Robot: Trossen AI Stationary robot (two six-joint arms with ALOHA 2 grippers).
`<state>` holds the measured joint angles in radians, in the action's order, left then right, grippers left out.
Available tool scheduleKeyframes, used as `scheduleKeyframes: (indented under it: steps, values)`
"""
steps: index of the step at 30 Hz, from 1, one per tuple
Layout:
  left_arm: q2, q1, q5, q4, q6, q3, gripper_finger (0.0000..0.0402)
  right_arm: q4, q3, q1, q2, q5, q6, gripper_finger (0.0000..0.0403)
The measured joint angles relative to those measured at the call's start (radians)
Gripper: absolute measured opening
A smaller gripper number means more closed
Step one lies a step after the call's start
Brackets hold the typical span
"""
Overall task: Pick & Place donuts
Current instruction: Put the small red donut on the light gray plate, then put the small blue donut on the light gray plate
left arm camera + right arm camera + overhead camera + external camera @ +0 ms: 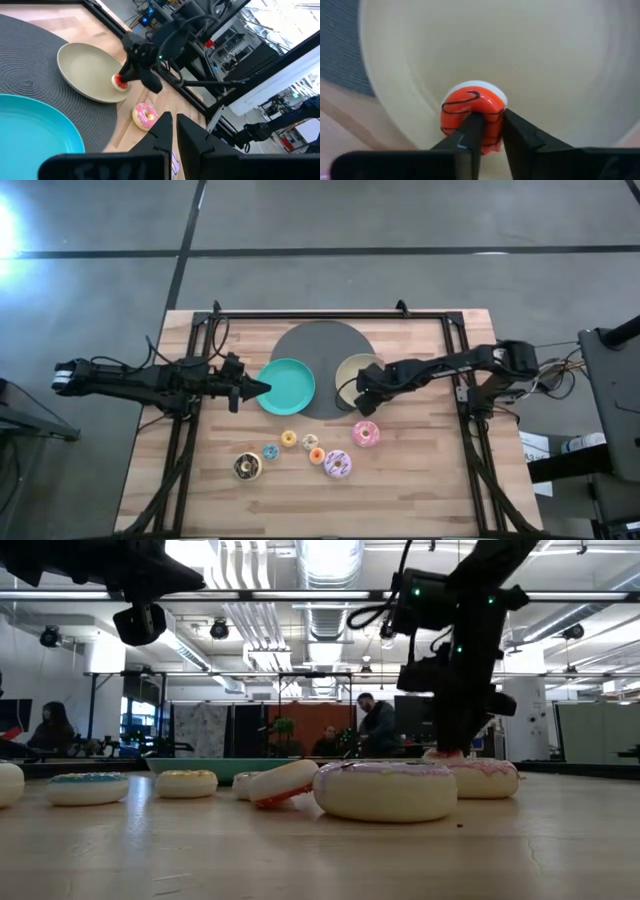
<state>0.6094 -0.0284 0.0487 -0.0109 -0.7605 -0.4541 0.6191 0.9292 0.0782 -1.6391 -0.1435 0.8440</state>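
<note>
- Red donut [472,116] sits at beige plate [530,55] rim, right jaws [487,131] clamped on it.
- Step: placing. Next: release, lift clear.
- Seven donuts [337,465] wait on worktop [430,480].
- Left jaws [262,388] closed, empty, beside teal plate [290,385].

Bare tabletop [420,480] lies open beside the donuts [300,452].
</note>
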Motion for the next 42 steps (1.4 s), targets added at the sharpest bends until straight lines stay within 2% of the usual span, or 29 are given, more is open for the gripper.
scheduleKeyframes:
  steps: [5,11,14,17,19,23,27,32,34,38,42]
  values:
    - [0.0,0.0,0.004,-0.012,-0.001,0.0,0.0,0.042,0.025,-0.014,0.008,0.001,-0.02,0.0128]
    - [0.002,0.0,0.007,-0.027,0.0,0.0,0.0,0.161,0.072,-0.036,0.107,-0.122,-0.063,0.0193]
    - [0.003,0.0,0.014,-0.026,0.0,0.0,0.0,0.124,0.079,-0.067,0.157,-0.064,-0.189,0.0214]
    - [0.011,-0.002,-0.001,-0.024,-0.011,0.0,0.0,0.049,0.102,-0.146,0.19,-0.004,-0.364,0.0221]
    - [0.031,-0.011,-0.053,-0.018,-0.038,0.0,0.0,0.055,0.118,-0.19,0.189,-0.001,-0.411,0.022]
    - [0.098,-0.035,-0.084,-0.017,-0.053,0.001,0.0,0.063,0.134,-0.211,0.183,-0.014,-0.302,0.0214]
    - [0.159,-0.035,-0.078,-0.114,-0.025,-0.003,0.0,0.064,0.131,-0.225,0.193,-0.016,-0.219,0.0207]
    - [0.219,-0.037,-0.193,-0.243,0.001,-0.012,0.0,0.099,0.131,-0.253,0.223,-0.017,-0.17,0.0198]
    - [0.238,-0.051,-0.2,-0.182,0.004,-0.031,0.0,0.108,0.13,-0.28,0.23,-0.016,-0.158,0.0195]
    - [0.288,-0.081,-0.166,0.095,0.06,-0.092,0.0,0.112,0.131,-0.339,0.23,-0.012,-0.154,0.0196]
    - [0.338,-0.125,-0.193,0.286,0.064,-0.164,0.0016,0.107,0.131,-0.379,0.223,-0.013,-0.147,0.0205]
